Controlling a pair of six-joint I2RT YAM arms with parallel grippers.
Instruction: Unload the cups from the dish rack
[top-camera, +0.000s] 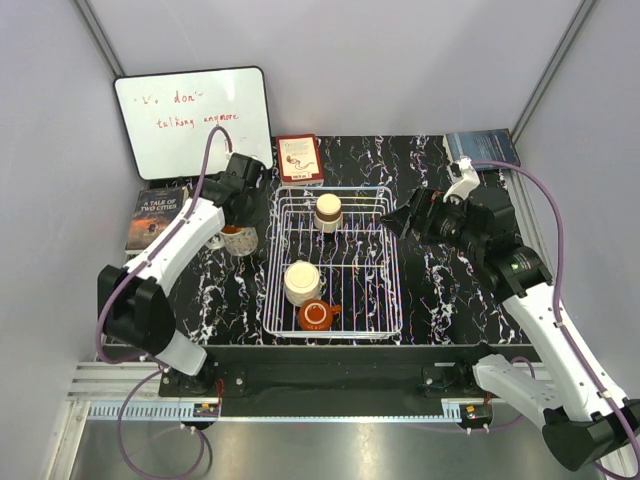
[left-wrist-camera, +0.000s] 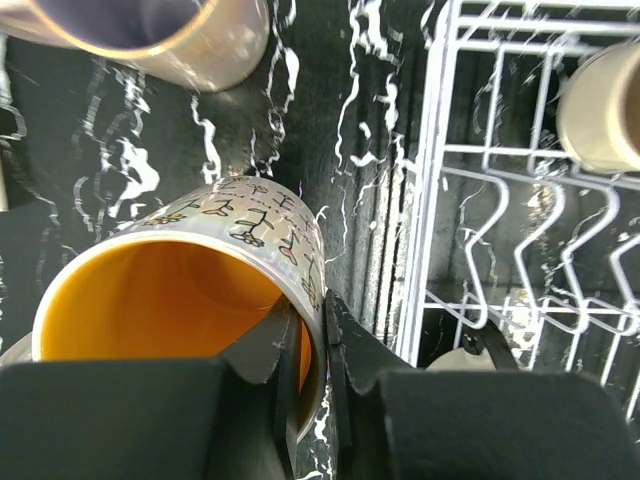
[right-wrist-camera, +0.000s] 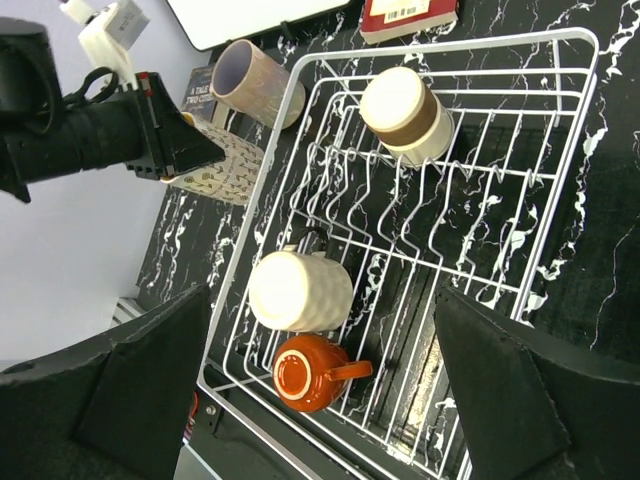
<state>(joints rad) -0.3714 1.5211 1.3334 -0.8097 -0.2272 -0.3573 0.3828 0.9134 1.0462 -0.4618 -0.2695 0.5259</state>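
Observation:
The white wire dish rack (top-camera: 385, 262) stands mid-table. Three cups rest in it upside down or on their sides: a cream one with a brown band (top-camera: 328, 212) at the back, a plain cream one (right-wrist-camera: 300, 290) and a squat orange-red one (right-wrist-camera: 312, 371) at the front. Left of the rack, my left gripper (left-wrist-camera: 325, 330) is shut on the wall of a patterned grey-white cup (left-wrist-camera: 255, 225) with an orange inside, one finger inside the rim and one outside. A pale pink cup (left-wrist-camera: 150, 35) lies just beyond it. My right gripper (top-camera: 393, 218) hangs open over the rack's right edge, holding nothing.
A whiteboard (top-camera: 192, 120) leans at the back left. A red book (top-camera: 299, 158) lies behind the rack, a dark book (top-camera: 155, 218) at the far left and a blue book (top-camera: 482, 148) at the back right. Grey walls close in both sides.

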